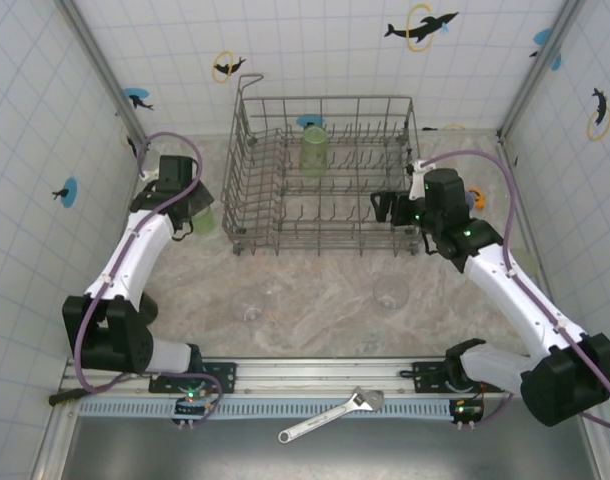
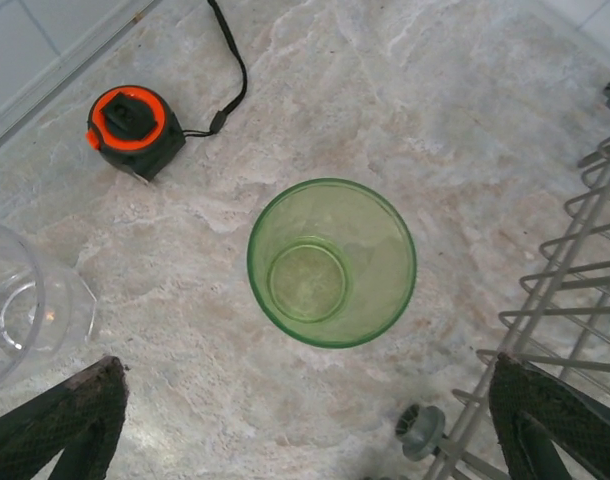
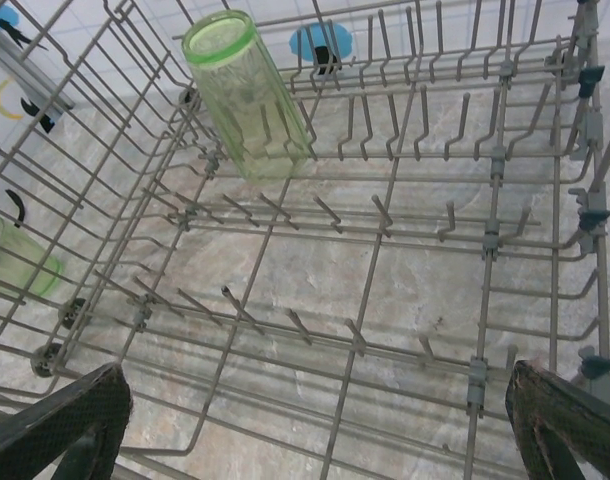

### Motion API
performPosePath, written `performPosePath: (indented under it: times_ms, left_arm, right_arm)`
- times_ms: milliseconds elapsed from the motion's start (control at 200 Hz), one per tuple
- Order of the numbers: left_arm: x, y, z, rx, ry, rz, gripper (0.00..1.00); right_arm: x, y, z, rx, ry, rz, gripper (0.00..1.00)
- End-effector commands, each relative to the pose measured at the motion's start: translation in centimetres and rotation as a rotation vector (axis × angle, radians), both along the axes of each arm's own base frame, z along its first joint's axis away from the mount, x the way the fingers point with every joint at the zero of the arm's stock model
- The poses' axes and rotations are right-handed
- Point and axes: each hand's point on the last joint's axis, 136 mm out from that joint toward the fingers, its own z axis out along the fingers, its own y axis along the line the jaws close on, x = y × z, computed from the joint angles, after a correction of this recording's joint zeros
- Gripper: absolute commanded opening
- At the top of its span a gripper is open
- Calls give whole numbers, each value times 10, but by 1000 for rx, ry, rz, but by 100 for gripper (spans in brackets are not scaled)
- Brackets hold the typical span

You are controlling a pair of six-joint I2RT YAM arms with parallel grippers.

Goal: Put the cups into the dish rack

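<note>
1. From the top camera, the dish rack sits at the far middle of the table. The green cup in the rack is near the rack's far side. The left gripper hangs just past the rack's left side, over the loose green cup. The right gripper is at the rack's near right corner. The left clear cup and the right clear cup stand on the table closer to the arms, well apart. A wrench lies at the near edge.
2. From the left wrist camera, the left gripper is spread wide and holds nothing. The loose green cup stands mouth up, just ahead of the gap, touching neither finger. A tape measure lies farther off.
3. From the right wrist camera, the right gripper is spread wide with nothing in it, above the rack's bottom wires. The green cup in the rack leans on the far left tines.
</note>
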Motion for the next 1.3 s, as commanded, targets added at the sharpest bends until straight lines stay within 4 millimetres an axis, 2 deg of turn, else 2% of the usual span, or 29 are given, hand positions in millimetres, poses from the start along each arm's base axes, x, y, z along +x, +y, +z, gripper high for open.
performPosePath:
  times_ms: [0,225,415,505,611,636,751,856,1101,1116,1141,1291]
  left_arm:
    - [7,1,-11,-23,-22,15,92]
    - [9,4,-45,-6,43,23,85]
    - [2,14,-74,11,92,48,77]
    - [-1,18,-82,13,106,56,73]
    - [3,23,-82,12,94,65,70]
    - [-3,25,-91,11,116,67,69]
    - [-1,28,-86,6,99,77,68]
    - [4,19,-77,-46,61,49,68]
    - [7,16,-66,-68,19,47,74]
    - [15,16,-54,-70,-12,45,74]
    - [18,16,-52,-74,-22,45,74]
    - [29,16,-64,-95,2,40,72]
  right_arm:
    - [-7,-9,-1,-17,7,-19,100]
    - [-14,-16,-1,-16,13,-44,100]
    - [-16,-18,-3,-22,19,-48,100]
    - [-16,-18,-3,-19,13,-53,100]
    - [-15,-17,-4,-7,13,-52,100]
    - [-15,-16,-5,-5,15,-51,100]
    - [-15,-16,-4,7,11,-56,100]
    - [-15,-16,-2,18,2,-61,100]
    - [-13,-15,-2,35,0,-66,100]
    - [-13,-14,-2,37,0,-66,100]
    - [-13,-14,-3,36,1,-67,100]
    - [-11,-13,-2,42,1,-67,100]
